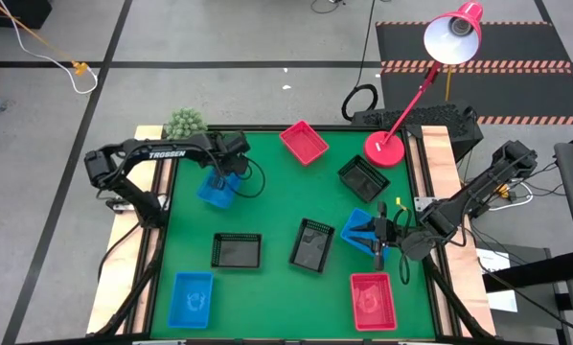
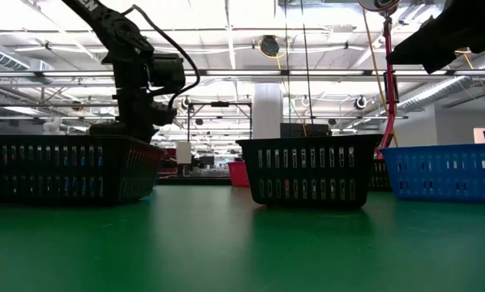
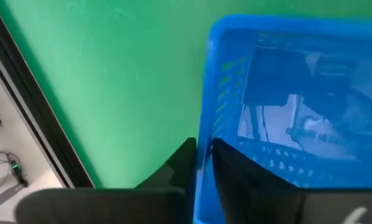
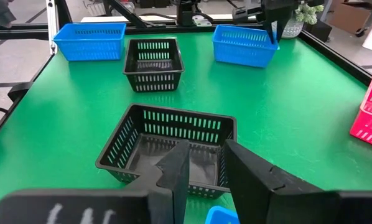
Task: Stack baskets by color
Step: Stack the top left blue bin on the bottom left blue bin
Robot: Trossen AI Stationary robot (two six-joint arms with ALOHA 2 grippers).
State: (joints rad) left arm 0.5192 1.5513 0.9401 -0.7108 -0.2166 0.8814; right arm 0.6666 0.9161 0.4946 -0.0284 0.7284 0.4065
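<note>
A blue basket [image 1: 215, 192] sits on the green mat at the far left, and my left gripper [image 1: 227, 175] comes down on its far end, shut on its wall. Over another blue basket [image 1: 359, 228] at the right, my right gripper [image 4: 208, 155] stands open and nearly level, with nothing between its fingertips. A corner of that basket [image 4: 220, 216] shows below the fingers. Just ahead of it lies a black basket [image 4: 173, 146]. A third blue basket [image 1: 192, 297] rests near the front left. My left gripper [image 3: 203, 144] has the blue basket's far wall at its rim [image 3: 203, 171], one finger [image 3: 236, 177] inside the basket and one [image 3: 183, 165] outside. The fingers come steeply from above. In the right wrist view the basket [image 4: 245, 45] stands level on the mat.
Two black baskets [image 1: 237, 250] [image 1: 312, 244] lie mid-table and a third [image 1: 363, 177] near the red lamp base [image 1: 385, 149]. Red baskets sit at the far middle [image 1: 304, 142] and front right [image 1: 374, 300]. A small plant [image 1: 185, 123] stands at the far left corner.
</note>
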